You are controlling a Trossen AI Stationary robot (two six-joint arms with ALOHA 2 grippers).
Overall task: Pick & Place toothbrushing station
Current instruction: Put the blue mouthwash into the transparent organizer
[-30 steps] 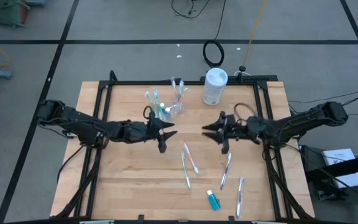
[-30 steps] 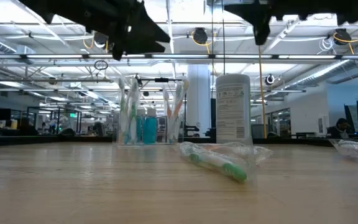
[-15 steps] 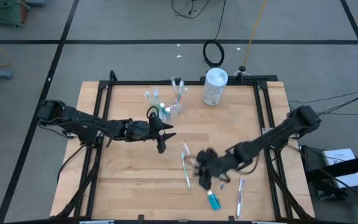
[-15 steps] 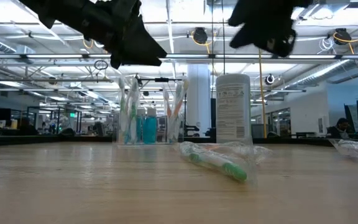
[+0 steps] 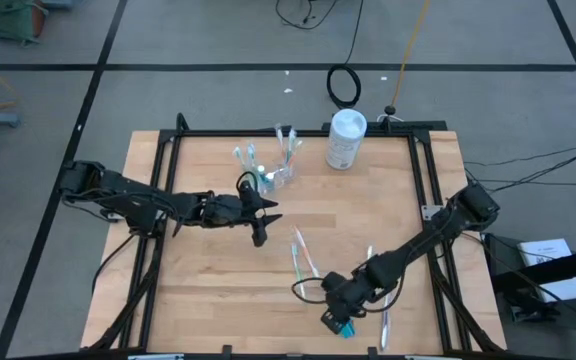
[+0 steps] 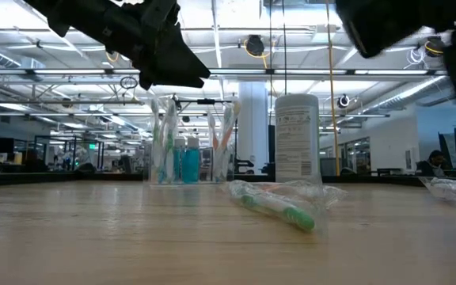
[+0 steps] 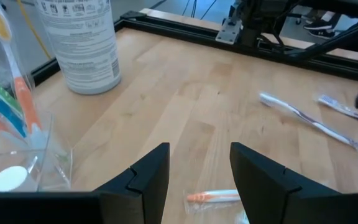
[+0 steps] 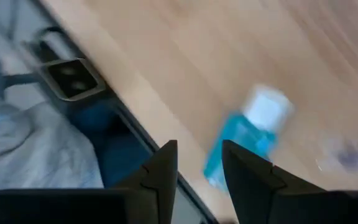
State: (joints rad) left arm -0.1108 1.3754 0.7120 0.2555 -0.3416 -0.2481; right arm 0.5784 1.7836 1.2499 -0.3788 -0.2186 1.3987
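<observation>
The clear cup (image 5: 278, 176) stands on its base at the table's far middle, with toothbrushes and blue tubes upright in it (image 6: 182, 158). My left gripper (image 5: 261, 214) hovers open just on its near side, nothing between its fingers (image 7: 197, 180). Two loose toothbrushes (image 5: 303, 258) lie flat mid-table, others (image 5: 386, 322) near the front right. A small blue tube (image 5: 346, 328) with a white cap (image 8: 267, 107) lies flat by the near edge. My right gripper (image 5: 333, 312) hangs open over it, and the tube (image 8: 244, 140) shows just beyond the fingertips.
A white canister (image 5: 345, 138) stands at the far edge, right of the cup. A wrapped toothbrush (image 6: 279, 207) lies in front of it in the low view. The black frame rail and a bracket (image 8: 73, 78) run along the near table edge beside the tube.
My right gripper has swept from the table's middle right toward the near edge, sinking, tipping downward and rolling, and now hangs over the blue tube. Its fingers stay apart. My left gripper has barely moved.
</observation>
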